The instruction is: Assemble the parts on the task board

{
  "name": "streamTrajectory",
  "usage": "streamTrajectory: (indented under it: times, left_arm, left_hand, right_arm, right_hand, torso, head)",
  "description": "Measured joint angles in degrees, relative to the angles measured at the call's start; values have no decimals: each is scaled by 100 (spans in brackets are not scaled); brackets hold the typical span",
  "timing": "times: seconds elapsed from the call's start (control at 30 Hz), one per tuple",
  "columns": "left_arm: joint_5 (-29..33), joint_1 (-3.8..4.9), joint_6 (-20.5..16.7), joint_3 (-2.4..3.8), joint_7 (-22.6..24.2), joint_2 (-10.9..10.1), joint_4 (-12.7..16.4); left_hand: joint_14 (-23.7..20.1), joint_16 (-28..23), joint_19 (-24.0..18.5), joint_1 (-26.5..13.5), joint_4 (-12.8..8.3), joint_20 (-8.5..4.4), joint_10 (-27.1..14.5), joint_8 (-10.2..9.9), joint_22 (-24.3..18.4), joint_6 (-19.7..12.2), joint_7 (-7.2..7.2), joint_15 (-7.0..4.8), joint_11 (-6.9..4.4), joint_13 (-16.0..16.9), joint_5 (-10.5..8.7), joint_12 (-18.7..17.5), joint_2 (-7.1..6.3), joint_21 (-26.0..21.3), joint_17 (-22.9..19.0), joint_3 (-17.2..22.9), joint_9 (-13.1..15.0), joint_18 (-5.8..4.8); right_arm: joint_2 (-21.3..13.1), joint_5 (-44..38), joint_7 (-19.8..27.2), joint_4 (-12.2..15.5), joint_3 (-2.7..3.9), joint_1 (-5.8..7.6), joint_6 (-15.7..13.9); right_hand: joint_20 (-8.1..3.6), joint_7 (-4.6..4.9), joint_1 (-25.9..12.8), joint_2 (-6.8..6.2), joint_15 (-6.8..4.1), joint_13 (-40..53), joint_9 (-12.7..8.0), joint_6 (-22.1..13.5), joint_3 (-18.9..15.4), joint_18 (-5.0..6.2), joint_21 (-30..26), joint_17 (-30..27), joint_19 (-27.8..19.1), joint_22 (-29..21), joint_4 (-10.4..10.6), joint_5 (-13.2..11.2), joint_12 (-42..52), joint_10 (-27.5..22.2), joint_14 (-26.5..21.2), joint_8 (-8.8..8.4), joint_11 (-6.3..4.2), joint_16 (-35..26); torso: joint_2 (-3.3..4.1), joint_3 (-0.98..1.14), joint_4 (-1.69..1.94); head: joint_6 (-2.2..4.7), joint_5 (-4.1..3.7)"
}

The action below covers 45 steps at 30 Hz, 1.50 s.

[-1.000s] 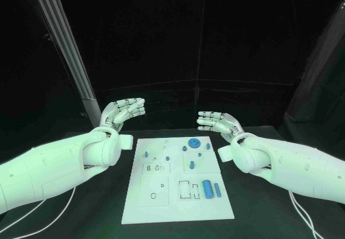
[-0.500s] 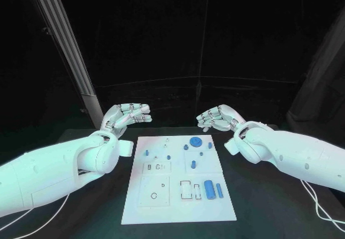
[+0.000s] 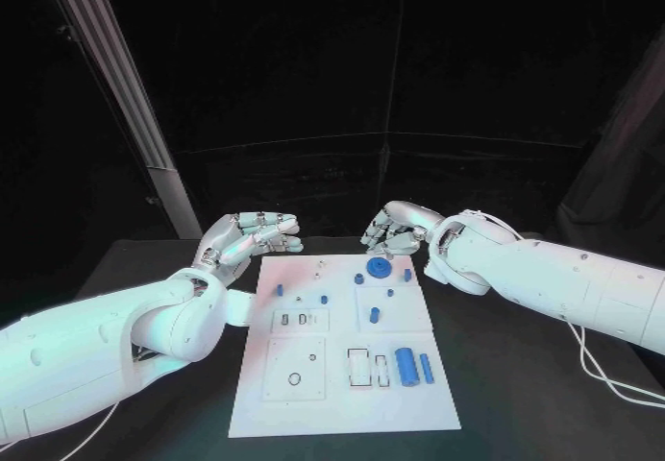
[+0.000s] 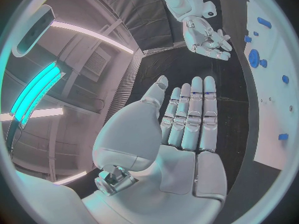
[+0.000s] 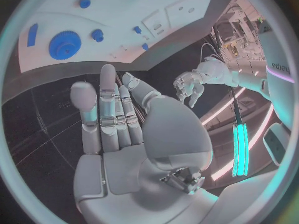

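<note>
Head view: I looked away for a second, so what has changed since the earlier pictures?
The right hand has swung in from beside the task board to hover over its far edge, near the blue gear. The left hand has drifted in towards the board's far left corner. Neither holds anything. The blue parts lie as before.

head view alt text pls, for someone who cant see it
A white task board with small blue parts lies on a black table; the biggest is a blue cylinder at its near right. The left hand and right hand hover at the board's far edge, holding nothing.
</note>
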Motion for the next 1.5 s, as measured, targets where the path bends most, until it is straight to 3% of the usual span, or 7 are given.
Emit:
streamTrajectory:
  times: [0.17,0.2,0.43,0.53,0.6,0.87,1.5]
  left_arm:
    - [-17,0,34,0,-18,-20,116]
    - [-18,0,39,0,-21,-24,131]
    - [-27,-1,73,0,-43,-33,179]
    - [-28,-4,85,0,-51,-33,183]
    - [-29,-4,91,0,-54,-32,184]
    - [-33,-7,119,0,-70,-31,184]
    - [-19,-7,183,0,-112,-21,121]
  left_hand:
    - [0,-26,0,0,0,0,0,0,-4,0,0,0,0,0,0,-27,0,0,0,0,0,0]
    - [0,-26,0,0,0,0,0,0,-5,0,0,0,0,0,0,-27,0,0,0,0,0,0]
    - [0,-26,-1,0,-16,1,-1,-23,-12,20,20,0,0,1,1,-59,0,0,4,-16,-6,0]
    - [0,-26,-1,0,-16,1,-1,-24,-12,20,20,0,0,0,1,-60,0,0,4,-16,-5,0]
    - [0,-26,-1,0,-16,1,-1,-24,-11,20,20,0,0,1,2,-60,0,0,4,-16,-5,0]
    - [-1,-49,-1,0,-16,1,-1,-27,-11,20,20,0,1,1,-19,-60,0,0,4,-16,-5,0]
    - [-1,-48,-2,0,-32,2,-1,-27,-17,20,21,0,1,1,-18,-60,0,-1,3,-32,-10,0]
  right_arm:
    - [89,-812,-326,-2,-3,40,159]
    - [107,-937,-373,-1,-3,49,187]
    - [181,-1578,-628,14,-2,77,415]
    - [194,-1728,-702,18,-2,81,537]
    - [202,-1782,-731,18,-2,83,590]
    - [238,-1949,-808,44,-2,85,761]
    - [360,-2025,-807,36,-2,88,968]
  right_hand:
    - [5,18,-98,-98,-22,0,0,38,147,-100,796,351,413,1162,20,0,0,-158,25,-149,12,594]
    - [9,19,-98,-98,-22,0,0,39,169,-178,904,400,487,1342,10,0,0,-178,25,-153,31,688]
    - [53,19,-116,-116,-1,7,0,39,241,-268,1436,734,809,2233,16,0,0,-249,45,-153,61,1398]
    - [48,42,-120,-120,36,7,0,16,241,-268,1528,834,841,2379,16,0,0,-300,49,-153,72,1628]
    - [56,51,-120,-120,71,7,0,7,241,-356,1560,884,865,2448,16,0,0,-332,54,-153,101,1753]
    - [59,51,-120,-119,71,7,1,7,240,-355,1648,1006,942,2536,16,0,0,-351,55,-153,82,2067]
    - [75,9,-120,-119,112,7,-52,-505,171,-354,1713,1454,968,2535,18,-79,0,-463,55,-174,112,2723]
  torso:
    - [144,-8,28]
    - [177,-9,34]
    - [335,-21,59]
    - [379,-26,66]
    - [398,-28,68]
    - [464,-32,69]
    - [493,-32,74]
  head:
    - [48,-21]
    - [58,-26]
    - [97,-43]
    - [101,-47]
    - [101,-48]
    - [92,-49]
    - [47,-17]
